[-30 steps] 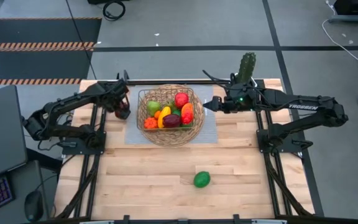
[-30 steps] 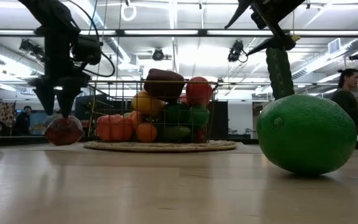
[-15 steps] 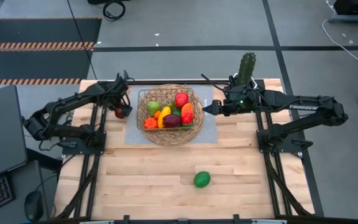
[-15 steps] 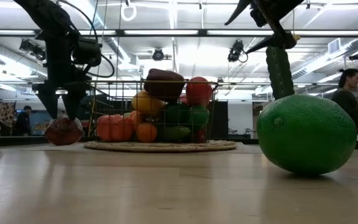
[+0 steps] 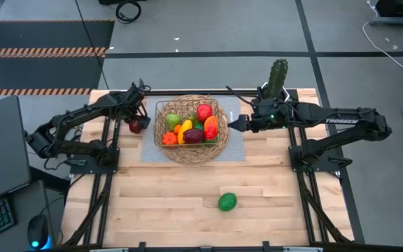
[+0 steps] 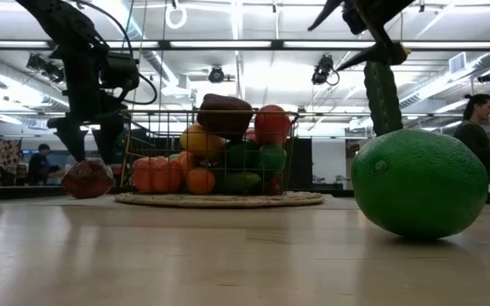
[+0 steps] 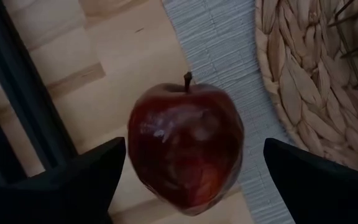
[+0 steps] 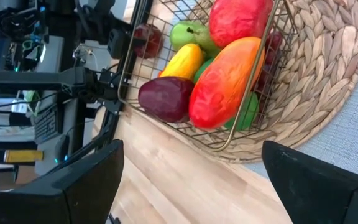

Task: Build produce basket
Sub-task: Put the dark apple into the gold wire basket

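Observation:
The basket (image 5: 191, 143), with a round tan woven base and wire walls, stands on a grey mat at the far middle of the table. It holds several fruits (image 5: 194, 126): red, green, yellow, orange and dark purple. A dark red apple (image 5: 136, 126) rests on the table at the mat's left edge, stem up (image 7: 185, 149). My left gripper (image 5: 137, 119) is open just above it, one finger on each side and apart from it (image 6: 96, 149). A lime (image 5: 227, 201) lies on the near table. My right gripper (image 5: 235, 123) is open and empty, right of the basket.
A green cactus (image 5: 278, 73) stands at the far right, behind my right arm. The grey mat (image 5: 235, 143) lies under the basket. Bare wood lies all around the lime. A person (image 6: 476, 115) stands in the room beyond.
My left gripper has stayed open and moved a little sideways above the red apple. The apple stays on the table beside the basket. My right arm has moved slightly.

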{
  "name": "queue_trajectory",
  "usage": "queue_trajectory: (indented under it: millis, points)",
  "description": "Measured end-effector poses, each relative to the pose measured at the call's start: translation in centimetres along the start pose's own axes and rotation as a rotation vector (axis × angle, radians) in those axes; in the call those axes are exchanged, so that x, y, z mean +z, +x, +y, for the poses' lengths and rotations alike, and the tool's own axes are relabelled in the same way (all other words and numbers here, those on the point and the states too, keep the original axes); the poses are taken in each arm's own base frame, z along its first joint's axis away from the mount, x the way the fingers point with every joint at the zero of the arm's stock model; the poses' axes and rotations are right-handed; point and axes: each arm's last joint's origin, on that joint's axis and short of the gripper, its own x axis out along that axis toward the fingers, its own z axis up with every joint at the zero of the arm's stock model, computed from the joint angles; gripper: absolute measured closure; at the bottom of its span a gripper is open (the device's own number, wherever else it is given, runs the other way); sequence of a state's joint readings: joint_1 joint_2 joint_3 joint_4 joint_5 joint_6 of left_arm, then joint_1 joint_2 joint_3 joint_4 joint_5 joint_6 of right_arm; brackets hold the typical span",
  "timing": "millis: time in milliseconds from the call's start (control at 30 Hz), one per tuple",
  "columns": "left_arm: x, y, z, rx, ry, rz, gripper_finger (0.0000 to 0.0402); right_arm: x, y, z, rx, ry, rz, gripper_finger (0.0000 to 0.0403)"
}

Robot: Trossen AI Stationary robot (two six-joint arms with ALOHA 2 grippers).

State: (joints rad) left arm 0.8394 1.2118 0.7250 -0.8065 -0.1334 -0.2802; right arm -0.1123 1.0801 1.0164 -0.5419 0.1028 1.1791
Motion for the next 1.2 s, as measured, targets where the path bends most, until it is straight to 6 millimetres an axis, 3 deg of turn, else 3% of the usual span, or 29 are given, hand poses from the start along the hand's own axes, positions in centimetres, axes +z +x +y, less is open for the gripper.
queue_trajectory:
  millis: [333, 700, 1200]
  points:
    - [0.1, 0.0, 0.0, 0.0, -0.024, -0.005, 0.0012, -0.7, -0.1, 0.3, 0.012, -0.012, 0.025, 0.0019]
    - [0.2, 2.1, -0.4, 0.033, -0.023, 0.105, 0.0012, -0.7, -0.1, 0.3, 0.01, -0.01, 0.02, 0.0019]
    - [0.8, 3.6, -0.8, 0.034, -0.003, 0.12, 0.0012, -0.7, -0.1, 0.2, 0.004, 0.005, 0.029, 0.0019]
